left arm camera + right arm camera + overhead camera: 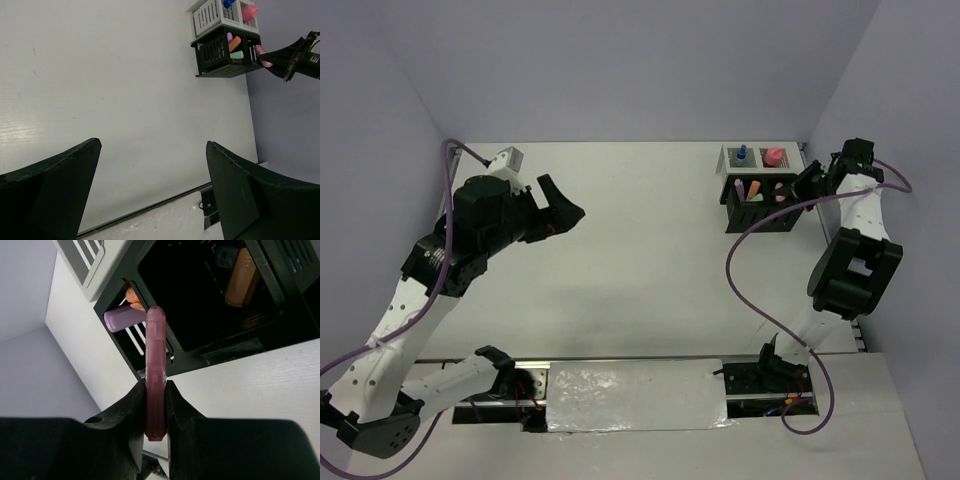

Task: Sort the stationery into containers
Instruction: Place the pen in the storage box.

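Note:
My right gripper (155, 390) is shut on a flat pink marker (155, 360), held upright just above the near rim of the black slatted organiser (165, 357). A purple marker (124, 320) and an orange marker (239, 282) lie inside the organiser. From above, the organiser (760, 222) stands at the far right, with the white mesh tray (730, 160) behind it holding a blue-capped bottle (742, 153) and a pink item (774, 156). My right gripper (802, 185) is at the organiser's right side. My left gripper (565, 210) is open and empty, high over the table's left (152, 145).
The grey walls stand close behind the white tray and to the right of the organiser. A purple cable (750, 290) loops from the right arm over the table. A foil-covered strip (635, 395) lies along the near edge between the arm bases.

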